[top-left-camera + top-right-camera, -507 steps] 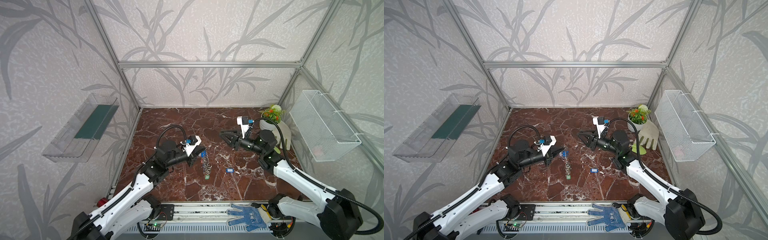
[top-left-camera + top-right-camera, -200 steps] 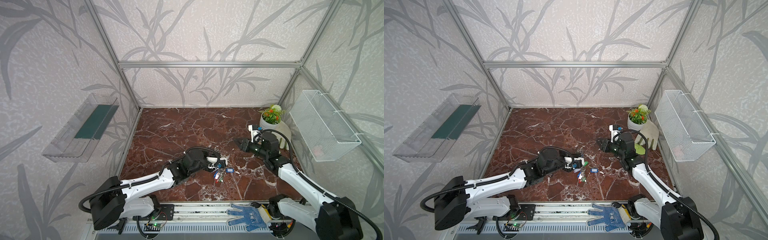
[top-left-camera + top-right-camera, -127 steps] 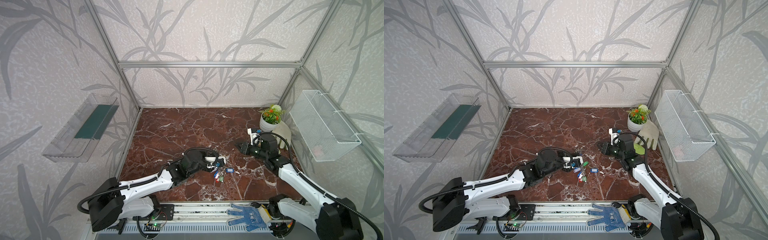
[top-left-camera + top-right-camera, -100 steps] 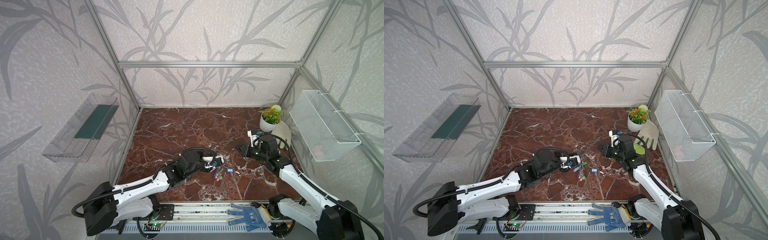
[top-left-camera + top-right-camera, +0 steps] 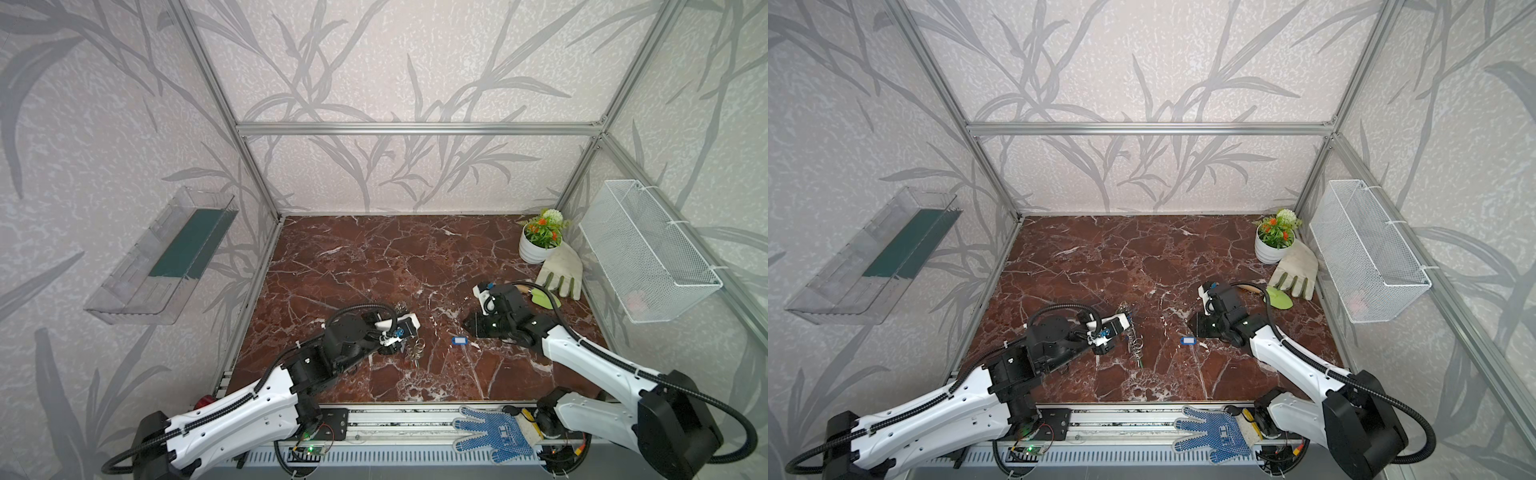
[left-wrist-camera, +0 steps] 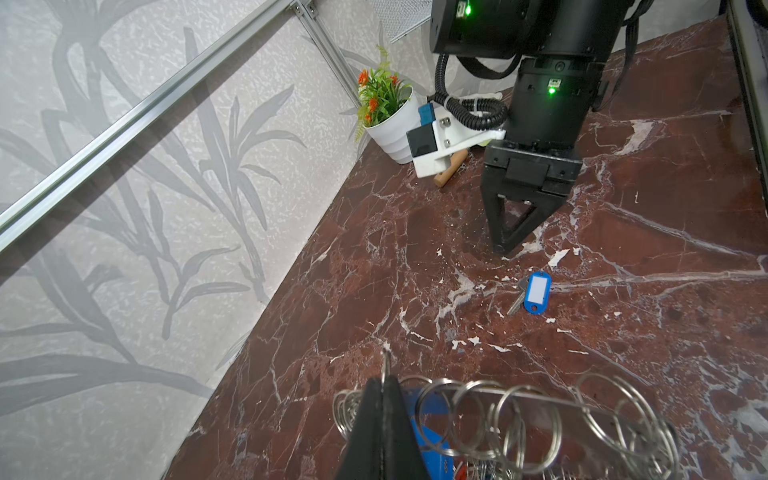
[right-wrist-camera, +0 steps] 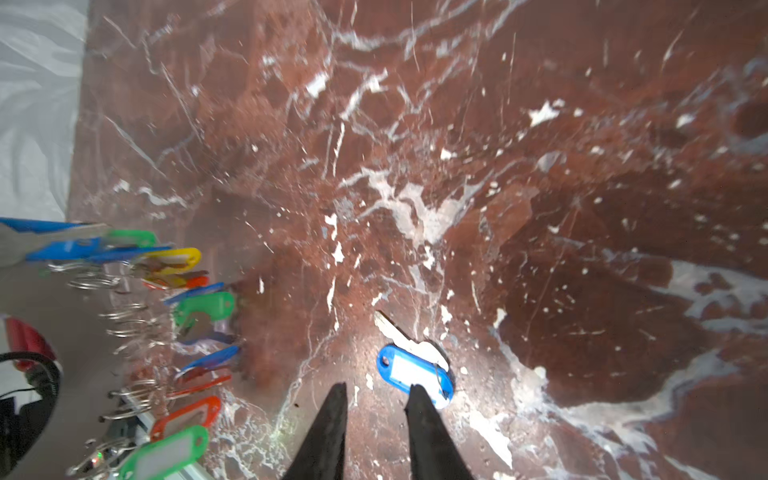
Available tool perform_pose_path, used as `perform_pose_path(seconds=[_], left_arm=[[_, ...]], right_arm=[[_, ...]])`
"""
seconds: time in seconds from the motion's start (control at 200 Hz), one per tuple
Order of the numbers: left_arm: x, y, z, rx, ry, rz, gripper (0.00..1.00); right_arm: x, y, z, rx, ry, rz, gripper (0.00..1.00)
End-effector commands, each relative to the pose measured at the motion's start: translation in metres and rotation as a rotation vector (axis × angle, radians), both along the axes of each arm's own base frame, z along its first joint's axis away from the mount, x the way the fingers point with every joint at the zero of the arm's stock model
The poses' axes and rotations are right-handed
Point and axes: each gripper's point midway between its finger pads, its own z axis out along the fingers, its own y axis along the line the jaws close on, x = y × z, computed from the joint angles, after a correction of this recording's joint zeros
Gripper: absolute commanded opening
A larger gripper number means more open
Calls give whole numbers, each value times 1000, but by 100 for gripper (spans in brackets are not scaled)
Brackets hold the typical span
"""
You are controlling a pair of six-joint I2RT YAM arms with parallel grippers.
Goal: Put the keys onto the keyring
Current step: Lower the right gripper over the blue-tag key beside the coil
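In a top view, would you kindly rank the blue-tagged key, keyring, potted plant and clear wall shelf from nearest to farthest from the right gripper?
1. blue-tagged key, just before the right gripper.
2. keyring, front centre.
3. potted plant, back right corner.
4. clear wall shelf, left wall.

Polished, veined red-brown marble look on the table (image 5: 374,257). Shiny bare metal for the keyring (image 6: 552,405) and its wire rings. Glossy blue plastic on the loose key's tag (image 6: 537,292). Matt black jaws.
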Motion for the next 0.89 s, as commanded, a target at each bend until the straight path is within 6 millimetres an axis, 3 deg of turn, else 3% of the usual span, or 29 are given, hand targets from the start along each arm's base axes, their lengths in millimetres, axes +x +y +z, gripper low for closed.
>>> perform_pose_path(seconds=[0.0, 0.46, 0.765, 0.89], left_arm=[[-4, -3, 13, -62, -4, -22, 0], [-15, -11, 8, -80, 26, -84, 0], [-16, -11, 9, -84, 25, -86, 0], [-16, -11, 9, -86, 24, -87, 0]], right_arm=[[0, -8, -13, -81, 25, 4, 26], [5, -2, -31, -152, 99, 79, 22], [5, -4, -33, -177, 99, 95, 10], [3, -6, -37, -191, 112, 99, 11]])
